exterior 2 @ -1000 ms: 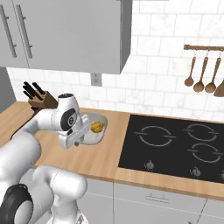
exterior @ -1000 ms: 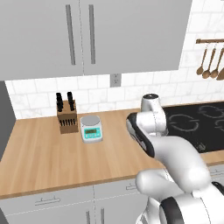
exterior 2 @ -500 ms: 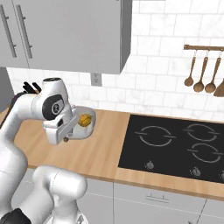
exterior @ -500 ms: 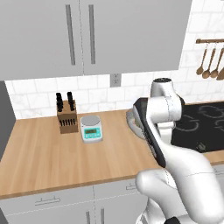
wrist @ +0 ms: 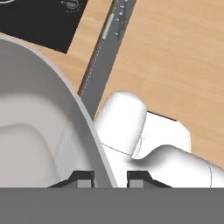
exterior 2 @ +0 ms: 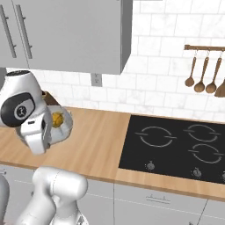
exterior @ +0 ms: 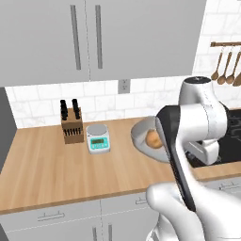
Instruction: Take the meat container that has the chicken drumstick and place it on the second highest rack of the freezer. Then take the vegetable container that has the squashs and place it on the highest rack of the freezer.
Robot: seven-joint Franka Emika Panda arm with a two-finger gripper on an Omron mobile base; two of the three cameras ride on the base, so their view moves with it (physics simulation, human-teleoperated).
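A pale grey vegetable container [exterior: 141, 137] hangs tilted above the wooden counter [exterior: 56, 169], with a yellow-orange squash [exterior: 153, 138] inside it. From the right base view the same container [exterior 2: 65, 127] and squash [exterior 2: 57, 119] sit just behind my hand. My gripper [wrist: 110, 179] is shut on the container's rim [wrist: 89, 127], one fingertip on each side of the wall. The meat container with the chicken drumstick is out of view. A dark-grey upright edge [exterior: 2, 122] at the counter's left end may be the freezer's side.
A knife block [exterior: 71, 124] and a small kitchen scale [exterior: 98, 139] stand on the counter to the left. A black cooktop [exterior 2: 176, 147] lies to the right, with wooden spoons [exterior 2: 200, 72] hanging above it. Grey wall cabinets [exterior: 94, 37] hang overhead.
My arm has swung left and up, carrying the container with the squash off the counter beside the cooktop. The grip stays the same.
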